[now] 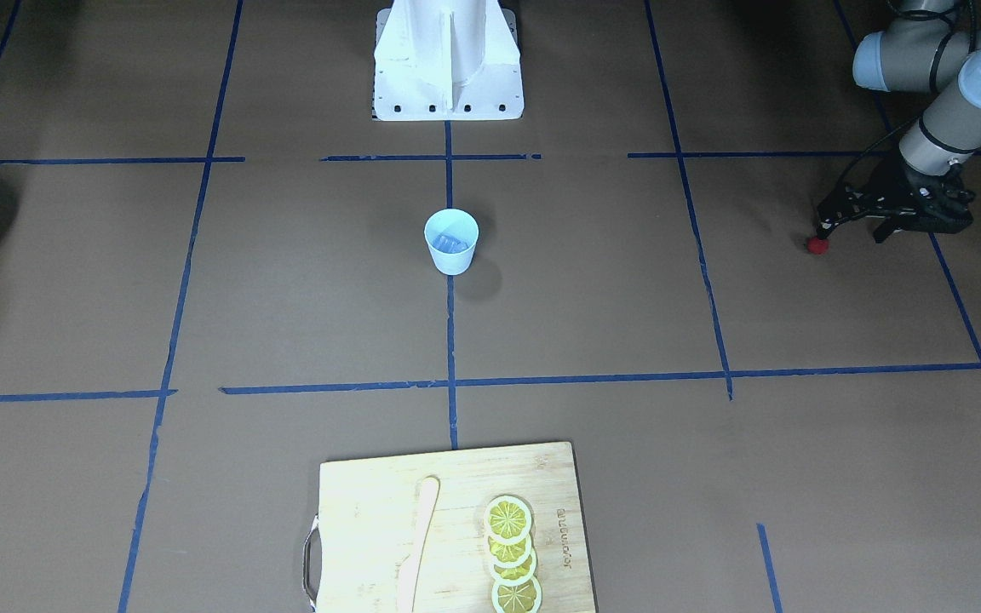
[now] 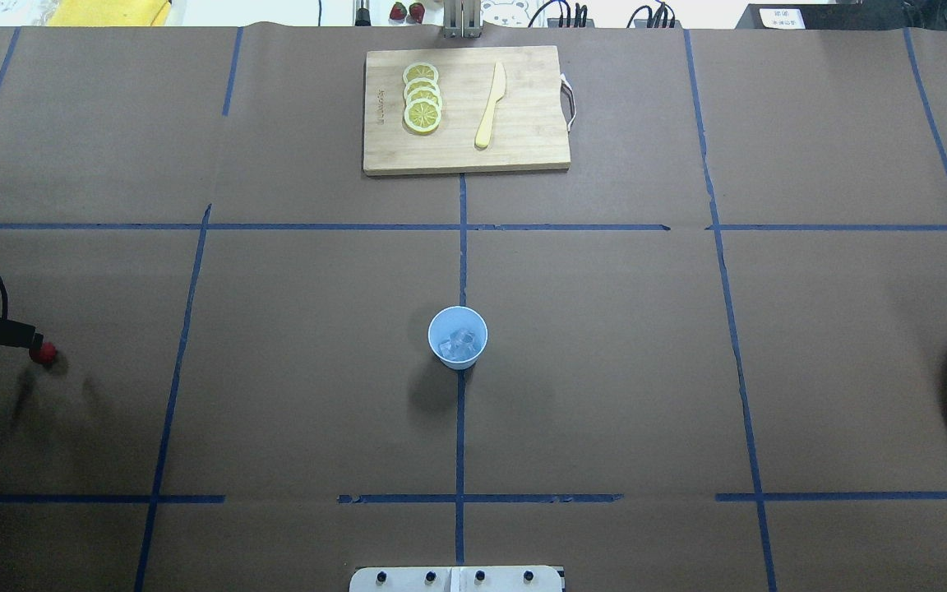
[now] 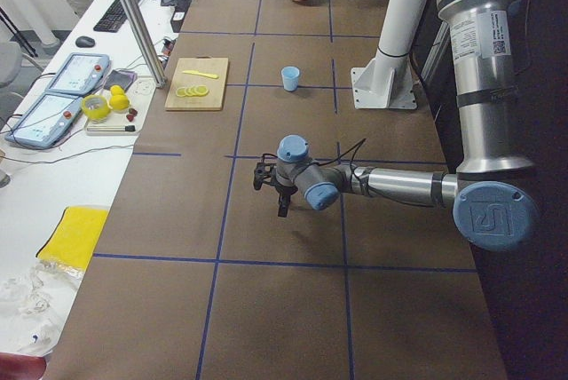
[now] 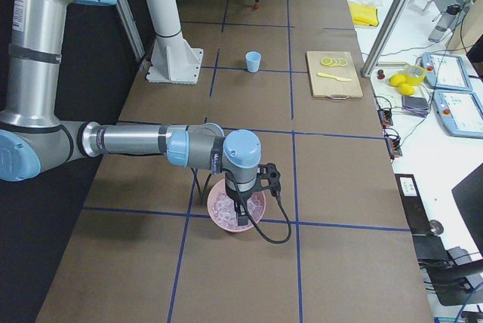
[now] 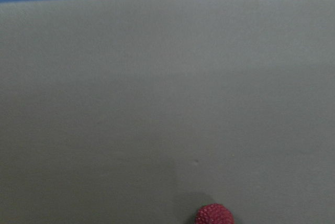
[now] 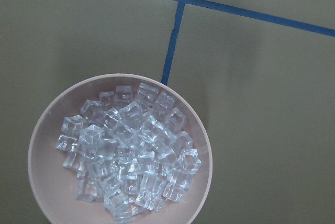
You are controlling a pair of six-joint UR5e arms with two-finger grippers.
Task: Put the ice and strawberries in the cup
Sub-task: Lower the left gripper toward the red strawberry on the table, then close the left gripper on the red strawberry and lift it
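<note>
The left gripper (image 1: 823, 228) hangs low at the table's (image 2: 605, 370) left end, its dark fingertips spread wide near the strawberry (image 1: 817, 246). They are not pinching the berry, but whether they are touching it I cannot tell; the wrist view shows just the berry at its bottom edge and no fingers.

The cup (image 1: 451, 241) stands upright at the table's middle, well apart from the berry, with ice (image 2: 459, 344) already in its bottom. So the step in hand looks like fetching the berry.

To do it well, the fingers should close across the berry's widest part, since something this small and round may squirt or roll away. Then lift clear, travel to the cup, centre over its mouth and let go low, so the berry neither bounces off the ice nor tips the light cup.

The right gripper (image 4: 241, 221) hovers over the pink bowl (image 6: 39, 145); I cannot tell how its fingers stand.

Counts:
- One strawberry
- One cup, holding a few pieces of ice
- One bowl piled with ice cubes (image 6: 128, 150), too many to count
- One cutting board (image 2: 523, 140) with four lemon slices (image 2: 422, 97) and one knife (image 2: 491, 107)
</note>
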